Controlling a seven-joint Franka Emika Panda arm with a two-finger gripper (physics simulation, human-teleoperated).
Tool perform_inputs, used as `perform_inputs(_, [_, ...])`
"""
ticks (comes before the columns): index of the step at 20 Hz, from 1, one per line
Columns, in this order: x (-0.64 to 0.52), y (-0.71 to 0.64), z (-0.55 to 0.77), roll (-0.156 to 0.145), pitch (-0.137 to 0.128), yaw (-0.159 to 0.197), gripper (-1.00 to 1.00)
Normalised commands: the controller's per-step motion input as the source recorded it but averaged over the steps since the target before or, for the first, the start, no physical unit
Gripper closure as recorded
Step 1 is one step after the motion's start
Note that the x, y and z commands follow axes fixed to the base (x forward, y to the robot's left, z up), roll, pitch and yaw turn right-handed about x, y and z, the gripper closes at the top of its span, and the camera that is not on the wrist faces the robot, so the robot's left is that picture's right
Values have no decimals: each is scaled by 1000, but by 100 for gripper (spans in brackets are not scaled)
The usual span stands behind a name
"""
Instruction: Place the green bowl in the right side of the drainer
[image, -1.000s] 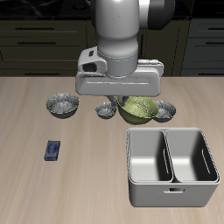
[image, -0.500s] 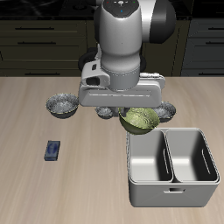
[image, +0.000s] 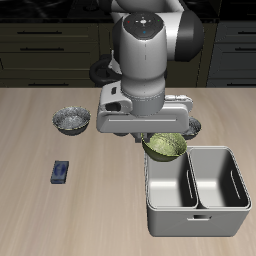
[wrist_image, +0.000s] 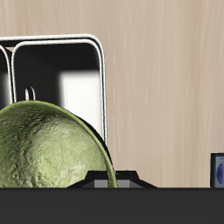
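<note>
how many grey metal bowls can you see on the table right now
2 for sure: one grey bowl stands clear at the back, and another grey bowl peeks out behind the hand. The arm may hide more.

My gripper is now nearer the table's front edge than a second ago, carrying the green bowl away from the row of grey bowls. The green bowl now hangs at the back rim of the drainer, overlapping its edge, no longer among the grey bowls.
</note>
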Motion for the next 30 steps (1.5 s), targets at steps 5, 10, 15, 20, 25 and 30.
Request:
perform_inputs(5, [38, 14, -92, -7, 12, 15, 100])
perform_inputs(10, [3, -123, -93, -38, 15, 32, 100])
perform_inputs(15, [21, 9, -117, 28, 18, 41, -100])
perform_inputs(20, [-37, -91, 26, 0, -6, 14, -100])
perform_inputs(25, [-71, 13, 102, 5, -11, -5, -100])
perform_inputs(30, [-148, 138, 249, 40, -39, -15, -100])
